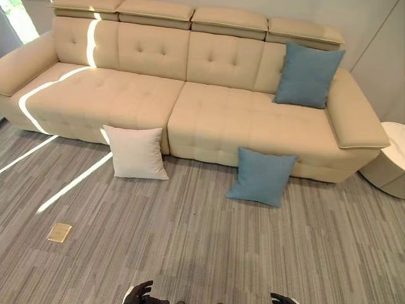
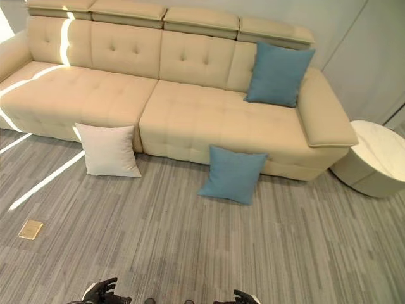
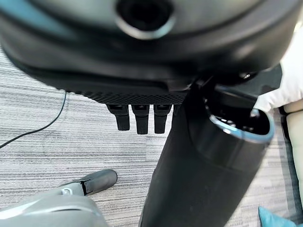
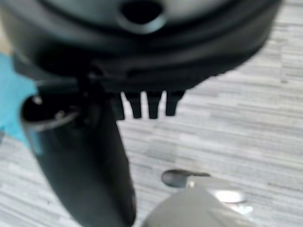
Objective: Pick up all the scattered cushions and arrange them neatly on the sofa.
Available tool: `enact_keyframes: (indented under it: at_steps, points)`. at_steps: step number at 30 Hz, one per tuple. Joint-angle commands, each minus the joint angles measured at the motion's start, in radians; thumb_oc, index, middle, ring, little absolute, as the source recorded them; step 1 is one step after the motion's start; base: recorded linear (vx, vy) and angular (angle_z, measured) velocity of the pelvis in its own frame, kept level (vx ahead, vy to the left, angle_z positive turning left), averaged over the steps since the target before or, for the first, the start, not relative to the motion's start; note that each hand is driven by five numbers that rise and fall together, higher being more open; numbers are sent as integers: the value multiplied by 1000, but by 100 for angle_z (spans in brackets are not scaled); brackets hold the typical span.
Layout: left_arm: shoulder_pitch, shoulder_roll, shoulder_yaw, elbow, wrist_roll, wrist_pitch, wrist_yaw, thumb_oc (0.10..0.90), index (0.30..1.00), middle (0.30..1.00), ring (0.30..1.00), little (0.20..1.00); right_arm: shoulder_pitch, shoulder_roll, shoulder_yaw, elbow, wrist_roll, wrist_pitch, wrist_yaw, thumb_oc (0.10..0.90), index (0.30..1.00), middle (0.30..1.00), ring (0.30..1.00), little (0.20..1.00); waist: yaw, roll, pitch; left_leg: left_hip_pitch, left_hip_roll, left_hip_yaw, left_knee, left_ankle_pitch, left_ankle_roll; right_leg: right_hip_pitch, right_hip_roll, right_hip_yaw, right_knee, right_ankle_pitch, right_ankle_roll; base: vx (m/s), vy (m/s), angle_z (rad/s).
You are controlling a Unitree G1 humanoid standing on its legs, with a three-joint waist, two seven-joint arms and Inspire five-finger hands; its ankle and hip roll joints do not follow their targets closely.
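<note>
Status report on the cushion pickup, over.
Both hands, left and right, low, open, empty. White cushion and blue cushion on floor against sofa. Path clear.

Both hands are dark: the left hand [image 1: 140, 293] has a white cover on its back, the right hand [image 1: 283, 298] has a white part too

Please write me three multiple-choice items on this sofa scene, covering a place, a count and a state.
1. Where is the white cushion?
A. on the sofa seat
B. on the floor, leaning against the sofa front
C. on the round side table

2. How many blue cushions are there?
A. one
B. two
C. three

3. What do the robot's hands hold?
A. nothing
B. a blue cushion
C. the white cushion

Answers: 1 B, it stands on the carpet against the sofa base. 2 B, one on the seat, one on the floor. 3 A, left hand and right hand hang empty, fingers straight.
</note>
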Motion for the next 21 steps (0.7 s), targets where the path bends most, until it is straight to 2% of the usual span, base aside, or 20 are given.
enact_keyframes:
  at_steps: [1,2,3,4,5,6,7,9,15,20,21]
  points:
    - [-40,-26,12,20,4,-54,7,800,900,900,900,900,-21,-16,18,13,1,-19,-18,800,900,900,900,900,9,4,-41,-13,-50,-136,0,-31,13,-64,-50,-58,18,129,110,-10,-14,-23]
    - [-40,-26,12,20,4,-54,7,800,900,900,900,900,-21,-16,18,12,1,-19,-18,800,900,900,900,900,10,4,-40,-13,-50,-136,0,-31,13,-64,-50,-58,18,129,110,-66,-71,-32]
    - [-37,-25,22,16,-22,-57,12,800,900,900,900,900,-34,-17,26,11,-11,-16,-23,800,900,900,900,900,27,6,-26,-14,-35,-104,0,-32,5,-89,-60,-181,59,120,103,-55,-57,-29]
    - [-37,-25,22,16,-22,-57,12,800,900,900,900,900,-34,-17,26,11,-11,-16,-23,800,900,900,900,900,27,6,-27,-14,-35,-104,0,-32,5,-90,-61,-181,60,119,103,-70,-84,-62]
    - [-34,-23,31,18,-31,-55,14,800,900,900,900,900,-39,-16,29,7,-22,-18,-27,800,900,900,900,900,37,7,-24,-14,-27,-85,0,-31,-2,-99,-79,-286,76,110,100,-17,-52,-99]
    - [-31,-21,37,20,-32,-56,13,800,900,900,900,900,-43,-14,31,3,-28,-19,-26,800,900,900,900,900,39,9,-22,-13,-22,-74,0,-29,-7,-104,-86,-336,86,104,97,-2,-86,-127]
    - [-28,-19,40,25,-31,-55,11,800,900,900,900,900,-48,-14,33,1,-32,-20,-26,800,900,900,900,900,35,9,-23,-10,-19,-67,0,-27,-9,-106,-86,-353,87,96,95,39,-97,-81]
    - [-25,-20,42,33,-23,-52,5,800,900,900,900,900,-43,-15,30,6,-25,-20,-22,800,900,900,900,900,24,-2,-31,-4,-24,-60,3,-27,-13,-89,-71,-324,55,96,85,70,-112,-17]
    - [-30,-52,33,41,-28,-52,-7,800,900,900,900,900,-23,-26,24,13,10,-30,-25,800,900,900,900,900,12,-5,-59,13,-12,-49,13,-38,-37,-14,-38,-292,-68,121,74,77,-112,-4]
    - [-32,-57,24,37,-32,-53,-5,800,900,900,900,900,-15,-27,26,9,21,-32,-22,800,900,900,900,900,4,-7,-58,12,-1,-47,38,-48,-45,-3,-25,-271,-73,111,64,45,-97,0]
    - [-42,-58,15,31,-37,-56,-1,800,900,900,900,900,-14,-29,25,1,33,-36,-22,800,900,900,900,900,-3,-14,-46,-21,11,-39,116,-63,-57,1,-23,-259,-73,105,55,-7,-91,8]
